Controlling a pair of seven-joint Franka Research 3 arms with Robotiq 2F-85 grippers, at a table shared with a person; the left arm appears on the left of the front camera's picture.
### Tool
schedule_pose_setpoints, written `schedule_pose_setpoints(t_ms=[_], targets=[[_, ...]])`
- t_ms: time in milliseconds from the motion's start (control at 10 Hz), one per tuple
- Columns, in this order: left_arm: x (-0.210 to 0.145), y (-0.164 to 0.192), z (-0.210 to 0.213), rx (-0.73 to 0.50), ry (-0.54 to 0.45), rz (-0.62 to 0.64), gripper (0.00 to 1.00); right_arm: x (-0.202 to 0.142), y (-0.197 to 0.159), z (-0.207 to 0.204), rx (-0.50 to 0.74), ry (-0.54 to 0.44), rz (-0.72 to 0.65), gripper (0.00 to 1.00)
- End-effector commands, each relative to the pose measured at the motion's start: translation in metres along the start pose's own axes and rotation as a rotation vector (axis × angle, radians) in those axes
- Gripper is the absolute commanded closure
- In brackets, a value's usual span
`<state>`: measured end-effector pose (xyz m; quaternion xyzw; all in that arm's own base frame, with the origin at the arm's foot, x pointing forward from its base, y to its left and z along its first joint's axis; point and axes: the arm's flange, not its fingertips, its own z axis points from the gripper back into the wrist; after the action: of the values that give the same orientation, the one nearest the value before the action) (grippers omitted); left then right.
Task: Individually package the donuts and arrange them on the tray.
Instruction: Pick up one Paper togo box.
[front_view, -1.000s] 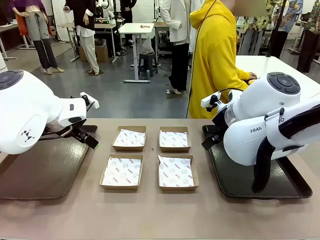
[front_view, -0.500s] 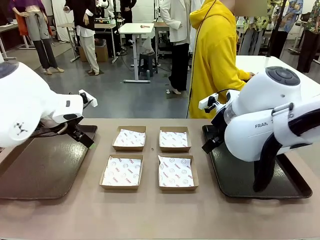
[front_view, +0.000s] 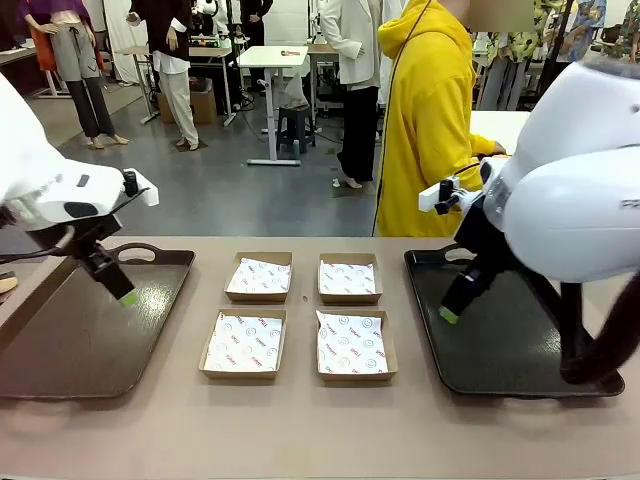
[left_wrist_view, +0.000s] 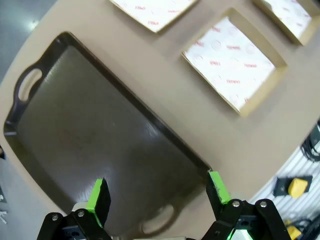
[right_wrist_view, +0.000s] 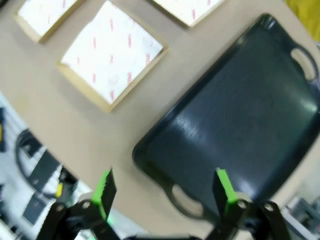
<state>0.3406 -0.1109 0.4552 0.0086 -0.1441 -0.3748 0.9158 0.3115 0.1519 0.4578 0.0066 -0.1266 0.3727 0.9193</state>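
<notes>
Left arm (front_view: 50, 195): glossy white rounded shell, small dark marking, white camera block at wrist. Right arm (front_view: 580, 190): bulky white casing, black cable hose beneath. Left end effector (left_wrist_view: 157, 189), right end effector (right_wrist_view: 164, 187): black linkage fingers, silver screws, bright green pads (left_wrist_view: 95, 197). Person (front_view: 430, 120): yellow hoodie.

Four open brown boxes lie flat in a two-by-two block at the tabletop's middle, near one another but apart, each lined with white red-printed paper: far-left box (front_view: 259, 277), far-right box (front_view: 350, 278), near-left box (front_view: 244, 343), near-right box (front_view: 352, 345). A dark, handled left tray (front_view: 90, 340) lies by the left edge, and a matching right tray (front_view: 500, 350) by the right edge.
</notes>
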Motion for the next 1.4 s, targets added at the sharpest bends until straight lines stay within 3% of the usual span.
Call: schedule_pose_setpoints(t_ms=[0, 100, 600, 700, 800, 900, 1300], targets=[[-0.115, -0.053, -0.023, 0.013, 0.003, -0.014, 0.0, -0.116, 0.03, -0.036, -0.019, -0.025, -0.001, 0.0], [0.0, 0.0, 0.0, 0.0, 0.0, 0.0, 0.0, 0.0, 0.0, 0.0, 0.0, 0.0, 0.0, 0.0], [0.0, 0.0, 0.0, 0.0, 0.0, 0.0, 0.0, -0.004, 0.002, 0.005, 0.0, 0.011, -0.001, 0.0], [-0.002, -0.001, 0.002, -0.006, 0.012, -0.001, 0.0, -0.012, -0.003, 0.002, 0.226, -0.104, -0.06, 0.0], [-0.011, 0.003, 0.005, -0.307, -0.099, 0.117, 0.0, -0.025, -0.019, 0.008, 0.401, -0.209, -0.121, 0.0], [-0.019, 0.011, 0.013, -0.494, -0.171, 0.176, 0.0, -0.042, -0.037, 0.012, 0.555, -0.32, -0.202, 0.0], [-0.07, 0.054, 0.032, -0.933, -0.477, 0.462, 0.0, -0.123, -0.104, 0.007, 0.956, -0.63, -0.574, 0.0]])
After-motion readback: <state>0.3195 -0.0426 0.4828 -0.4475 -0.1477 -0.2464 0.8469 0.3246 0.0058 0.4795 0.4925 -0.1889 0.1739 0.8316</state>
